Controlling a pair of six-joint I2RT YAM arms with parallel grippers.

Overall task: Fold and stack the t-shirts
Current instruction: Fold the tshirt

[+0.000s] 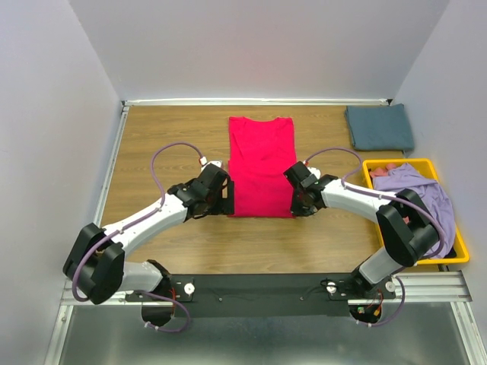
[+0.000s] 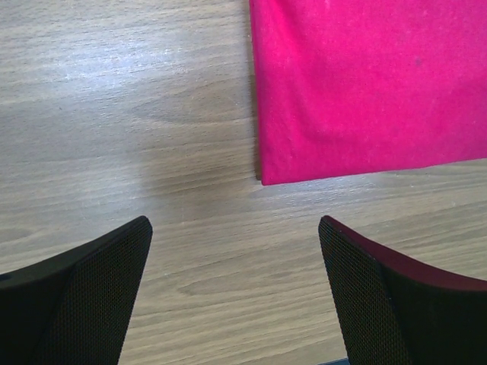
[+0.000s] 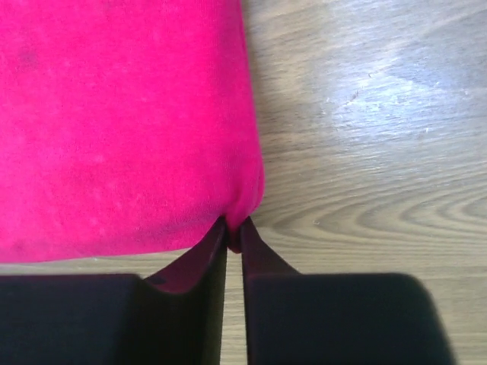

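At the counter's (image 1: 160, 137) right edge stands a yellow bin (image 1: 380, 162), reaching from near the right arm's base back toward mid-counter. A lavender shirt (image 1: 418, 194) lies crumpled in it, filling most of it. A bit of pink cloth (image 1: 384, 171) shows in the bin's far left corner.

Left of the bin, the right pincer (image 1: 297, 205) (image 3: 234, 232) is closed tight on the near right corner of the crimson shirt (image 1: 261, 163) (image 3: 114, 122), a small fold of the hem pinched between its fingers. The left pincer (image 1: 224, 201) (image 2: 236, 228) is spread wide and holds nothing. It hangs over bare wood, and the crimson shirt's (image 2: 365, 84) near left corner lies just beyond the gap, toward its right finger.

The crimson shirt lies flat in mid-counter between the two pincers, folded into a narrow upright strip, neckline at the far end.

In the far right corner, beyond the bin and apart from it, a blue-grey shirt (image 1: 379, 127) rests folded into a flat rectangle.
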